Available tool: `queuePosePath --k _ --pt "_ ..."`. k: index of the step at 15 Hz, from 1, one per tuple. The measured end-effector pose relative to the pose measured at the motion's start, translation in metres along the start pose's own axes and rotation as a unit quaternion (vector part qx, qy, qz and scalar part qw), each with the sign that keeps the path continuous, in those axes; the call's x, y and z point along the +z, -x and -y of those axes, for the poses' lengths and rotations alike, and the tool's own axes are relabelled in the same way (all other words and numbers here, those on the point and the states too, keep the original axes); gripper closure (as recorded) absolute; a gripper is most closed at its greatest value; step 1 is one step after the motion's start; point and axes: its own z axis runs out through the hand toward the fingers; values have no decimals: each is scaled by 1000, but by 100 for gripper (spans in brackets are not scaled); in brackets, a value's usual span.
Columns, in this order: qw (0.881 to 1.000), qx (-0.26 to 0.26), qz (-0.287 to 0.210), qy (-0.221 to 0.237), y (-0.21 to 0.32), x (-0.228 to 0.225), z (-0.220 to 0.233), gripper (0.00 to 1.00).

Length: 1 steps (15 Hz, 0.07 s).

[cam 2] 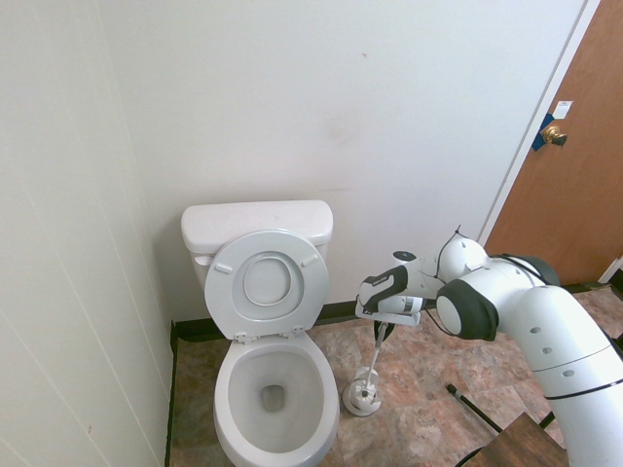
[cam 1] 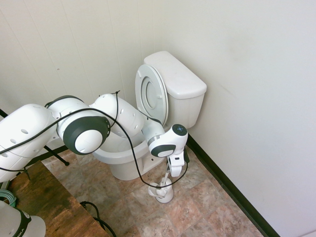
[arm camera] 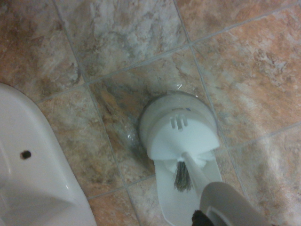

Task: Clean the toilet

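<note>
The toilet (cam 2: 273,389) stands against the wall with its seat and lid (cam 2: 268,282) raised against the tank (cam 2: 255,224); the bowl is open. It also shows in the first exterior view as the toilet (cam 1: 118,155), partly behind the arm. On the floor just beside the bowl sits a small white brush holder (cam 2: 363,397) (cam 1: 162,191) (arm camera: 178,127). A toilet brush handle (cam 2: 375,355) rises from it at a slant. My gripper (cam 2: 382,329) (cam 1: 170,173) is shut on the top of that handle. Dark bristles (arm camera: 182,176) show at the holder's open side.
A brown door (cam 2: 565,146) stands to the right of the toilet wall. A dark wooden surface (cam 1: 49,202) lies near the arm's base. Black baseboard (cam 1: 232,190) runs along the wall. Tiled floor (arm camera: 244,70) surrounds the holder.
</note>
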Motion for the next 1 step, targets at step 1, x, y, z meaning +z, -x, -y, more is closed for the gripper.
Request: queuePosePath --k 1 --pt "1000 1 1 1 -2 5 3 100"
